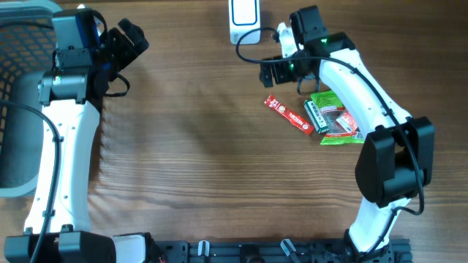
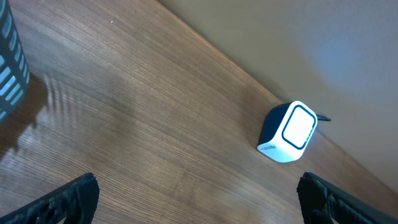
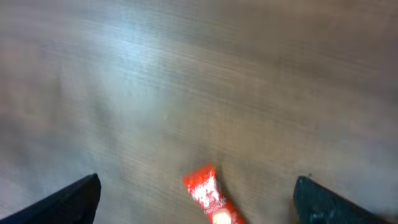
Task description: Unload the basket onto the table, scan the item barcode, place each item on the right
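1. Lying flat on the brown table (image 1: 205,146) is the red packet (image 1: 288,115), the thing to be scanned. It is long and thin and bright red, with small white writing too tiny to read.
2. It lies slanted on the right side of the table. One end points toward the right gripper (image 1: 272,73), which hangs close to that end and does not touch it. The other end sits just beside a pile of green packets (image 1: 335,120).
3. The right gripper's fingers (image 3: 68,202) stand wide apart, one at each edge of the right wrist view. They hold nothing.
4. The left gripper (image 1: 133,42) is well away at the far left, near a grey basket (image 1: 18,44). Its fingers (image 2: 62,202) are wide apart too, with only bare wood between them.
5. The scanner (image 1: 243,16) is a small white box with a dark blue side and a black cord. It sits at the far edge of the table, between the two arms and apart from the red packet.
6. Only the overhead view shows the whole red packet and the green pile. The right wrist view is blurry and shows just one end of the packet, low in the middle.
7. The left wrist view shows the scanner's front window, which glows pale. That view does not show the packet.
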Motion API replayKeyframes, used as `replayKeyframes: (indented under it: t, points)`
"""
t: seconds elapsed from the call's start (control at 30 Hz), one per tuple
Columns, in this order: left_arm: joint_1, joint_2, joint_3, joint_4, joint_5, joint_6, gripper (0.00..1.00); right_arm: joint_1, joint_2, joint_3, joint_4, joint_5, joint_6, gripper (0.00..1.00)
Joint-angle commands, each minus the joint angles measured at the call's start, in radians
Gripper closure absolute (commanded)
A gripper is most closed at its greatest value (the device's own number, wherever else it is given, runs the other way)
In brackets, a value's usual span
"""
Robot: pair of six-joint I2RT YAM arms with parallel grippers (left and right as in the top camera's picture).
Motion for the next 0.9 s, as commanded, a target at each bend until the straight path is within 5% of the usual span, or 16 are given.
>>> replayKeyframes:
  t: [0.0,0.33,0.87]
  points:
    - [0.003,-0.001,0.013,0.003,-0.014,0.015,0.00,0.002,-0.006,0.014,0.062,-0.019,0.013,0.00]
    - [0.003,-0.001,0.013,0.003,-0.014,0.015,0.00,0.002,-0.070,0.012,0.111,-0.015,0.010,0.00]
    - [0.003,-0.001,0.013,0.003,-0.014,0.015,0.00,0.002,-0.596,0.012,0.113,-0.015,0.010,0.00]
